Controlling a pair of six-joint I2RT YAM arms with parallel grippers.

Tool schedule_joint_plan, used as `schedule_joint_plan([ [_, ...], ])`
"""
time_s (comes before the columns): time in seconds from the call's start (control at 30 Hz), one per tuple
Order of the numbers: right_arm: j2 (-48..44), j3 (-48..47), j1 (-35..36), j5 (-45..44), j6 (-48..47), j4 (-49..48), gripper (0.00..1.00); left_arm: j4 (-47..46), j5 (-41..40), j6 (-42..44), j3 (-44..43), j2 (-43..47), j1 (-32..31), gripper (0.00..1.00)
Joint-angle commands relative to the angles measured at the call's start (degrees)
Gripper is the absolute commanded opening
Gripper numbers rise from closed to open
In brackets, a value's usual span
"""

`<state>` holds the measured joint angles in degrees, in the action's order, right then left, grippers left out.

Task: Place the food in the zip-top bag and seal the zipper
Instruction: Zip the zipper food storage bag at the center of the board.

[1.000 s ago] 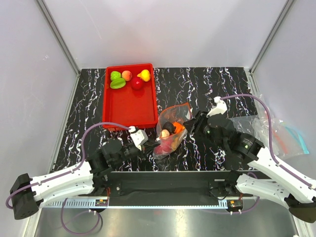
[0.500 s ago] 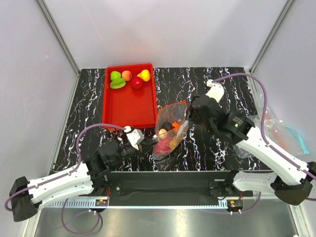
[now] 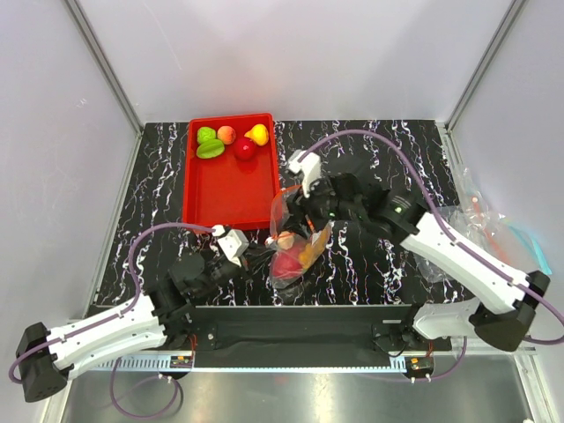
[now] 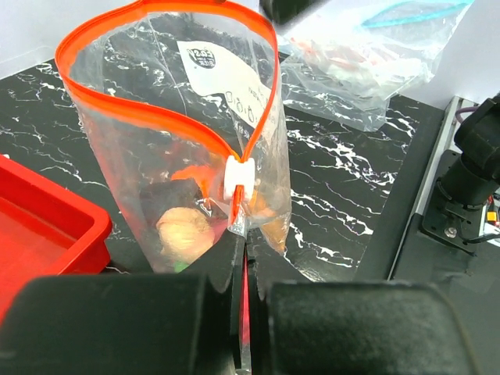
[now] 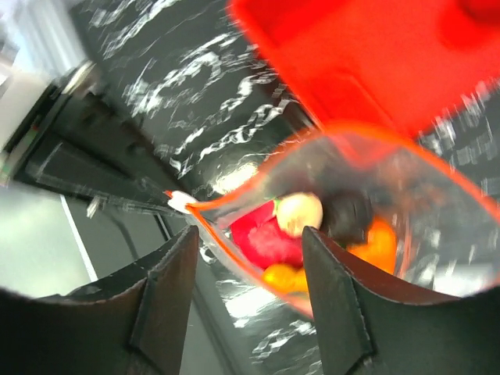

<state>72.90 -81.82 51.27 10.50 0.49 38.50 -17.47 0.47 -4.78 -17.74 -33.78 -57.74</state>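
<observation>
Blurred right hand [image 5: 248, 238] over zip-top bag [image 4: 156, 156]; food [image 5: 301, 212] inside partly hidden.

The zip-top bag [image 3: 277, 217] stands near the middle of the surface [image 3: 370, 150], with red, orange and pale food [image 3: 288, 263] inside. The left end effector [image 3: 257, 257] touches its left side; the right end effector [image 3: 301, 211] hovers over its mouth. More food lies at the far end of the red tray [image 3: 201, 189].

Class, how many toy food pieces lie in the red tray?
5, clustered at the far end of the red tray: a light green piece, a darker green piece beside it, a peach piece, a yellow piece, a red piece. None looks hidden.
</observation>
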Motion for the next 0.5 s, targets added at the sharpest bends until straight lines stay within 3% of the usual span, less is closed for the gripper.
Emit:
schedule_joint_plan([
  [0.0, 1.54, -3.08, -0.03, 15.83, -18.98, -2.73, 0.63, -6.52, 0.67, -1.03, 1.47, 0.99, 0.25, 0.0],
  [0.17, -0.57, -0.18, 1.2, 23.94, -34.13, -3.44, 0.67, -5.99, 1.64, -1.46, 2.09, 2.05, 0.25, 0.0],
  [0.2, -0.83, -0.09, 1.21, 25.34, -37.63, -3.17, 0.66, -5.56, 1.73, -1.64, 2.09, 2.23, 0.25, 0.0],
  [0.27, -0.4, -0.7, 1.2, 26.41, -41.08, -1.24, 0.54, -5.38, 2.43, -1.82, 2.09, 2.32, 0.25, 0.0],
  [0.33, 1.01, -2.02, 1.29, 27.99, -45.3, 1.56, 0.5, -5.11, 2.34, -1.73, 2.0, 2.23, 0.25, 0.0],
  [0.47, 4.52, -5.27, 2.35, 30.19, -50.32, 7.45, 0.6, -4.85, 1.99, -1.64, 2.0, 2.14, 0.17, 0.0],
])
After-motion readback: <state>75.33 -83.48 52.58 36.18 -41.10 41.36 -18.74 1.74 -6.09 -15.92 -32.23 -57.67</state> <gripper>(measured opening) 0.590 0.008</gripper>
